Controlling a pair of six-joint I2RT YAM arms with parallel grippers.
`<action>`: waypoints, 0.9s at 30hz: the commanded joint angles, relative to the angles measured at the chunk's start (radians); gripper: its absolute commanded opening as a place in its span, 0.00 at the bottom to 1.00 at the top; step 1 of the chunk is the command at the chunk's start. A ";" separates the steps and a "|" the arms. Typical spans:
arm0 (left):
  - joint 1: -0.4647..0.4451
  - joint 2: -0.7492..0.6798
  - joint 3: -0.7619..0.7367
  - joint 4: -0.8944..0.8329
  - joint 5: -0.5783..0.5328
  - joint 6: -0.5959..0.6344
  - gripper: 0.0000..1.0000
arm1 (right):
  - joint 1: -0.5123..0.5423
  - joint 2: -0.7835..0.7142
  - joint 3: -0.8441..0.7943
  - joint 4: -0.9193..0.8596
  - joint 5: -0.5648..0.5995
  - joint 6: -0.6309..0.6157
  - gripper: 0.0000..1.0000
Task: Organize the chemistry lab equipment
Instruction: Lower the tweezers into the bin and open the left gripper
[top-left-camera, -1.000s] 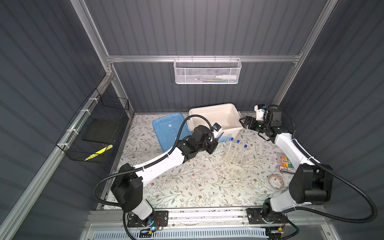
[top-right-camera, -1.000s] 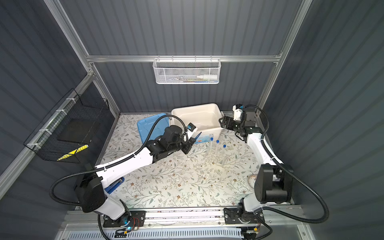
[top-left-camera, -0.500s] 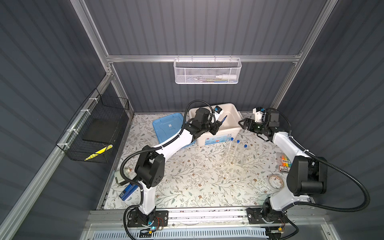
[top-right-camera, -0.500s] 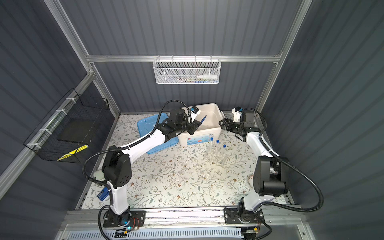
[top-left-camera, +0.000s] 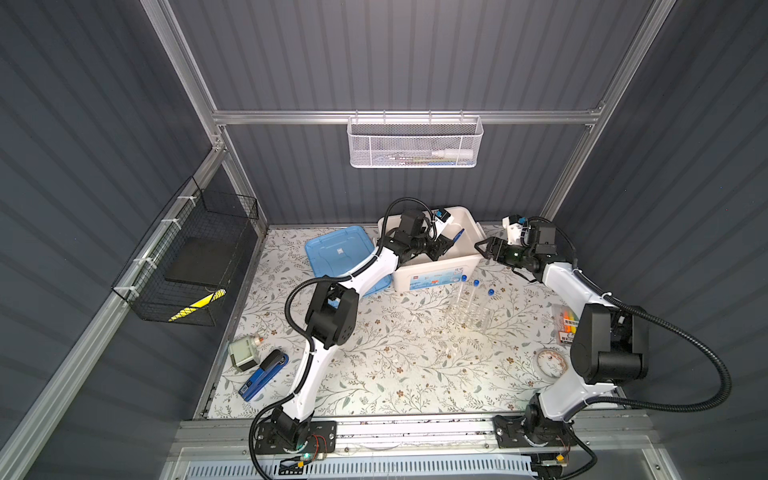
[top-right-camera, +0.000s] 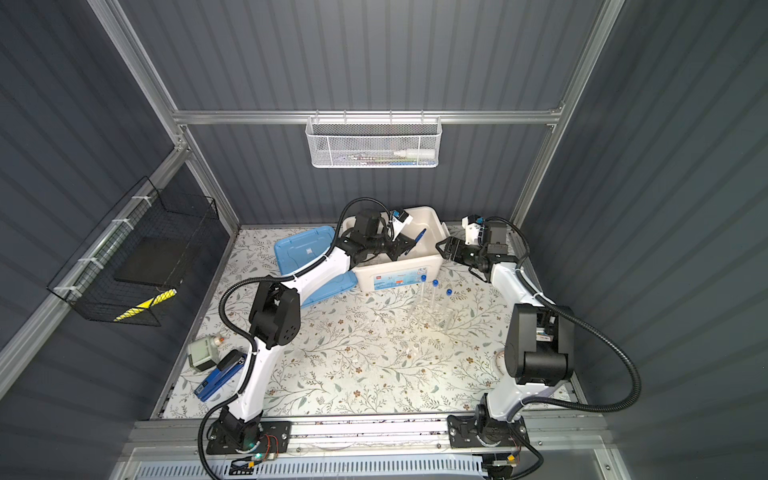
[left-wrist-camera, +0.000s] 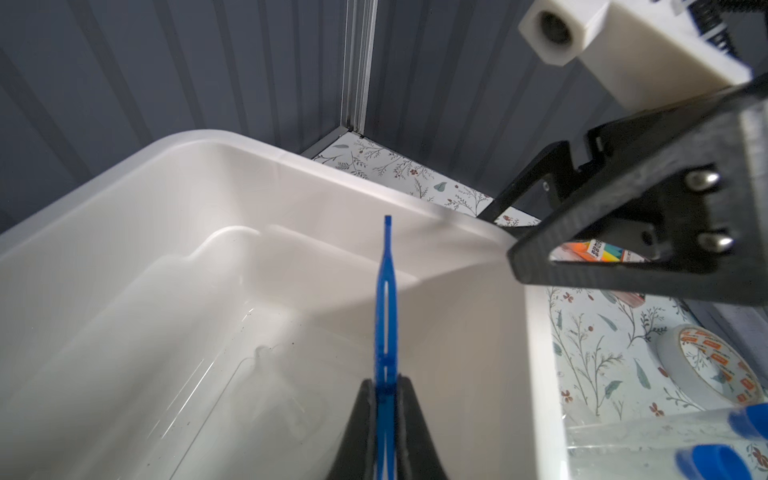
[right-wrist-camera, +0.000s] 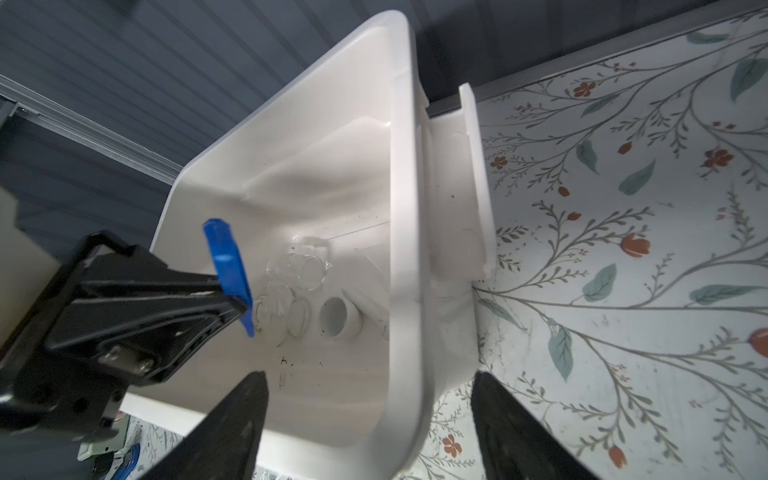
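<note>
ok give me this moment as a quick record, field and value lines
left gripper: shut on tweezers, above bin
right gripper: open, by bin's right end
in bin: glass vessels, white bowl
tubes: three, upright in rack, in front of bin
lid: off, left of bin
other: stapler, markers
</note>
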 joint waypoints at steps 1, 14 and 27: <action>0.011 0.040 0.086 -0.051 0.055 0.043 0.10 | -0.005 0.021 0.006 0.015 -0.031 -0.012 0.75; 0.048 0.152 0.186 -0.154 0.109 0.147 0.12 | -0.004 0.045 0.010 0.005 -0.056 -0.015 0.65; 0.048 0.214 0.217 -0.243 0.136 0.178 0.15 | -0.004 0.057 0.017 0.006 -0.085 -0.005 0.63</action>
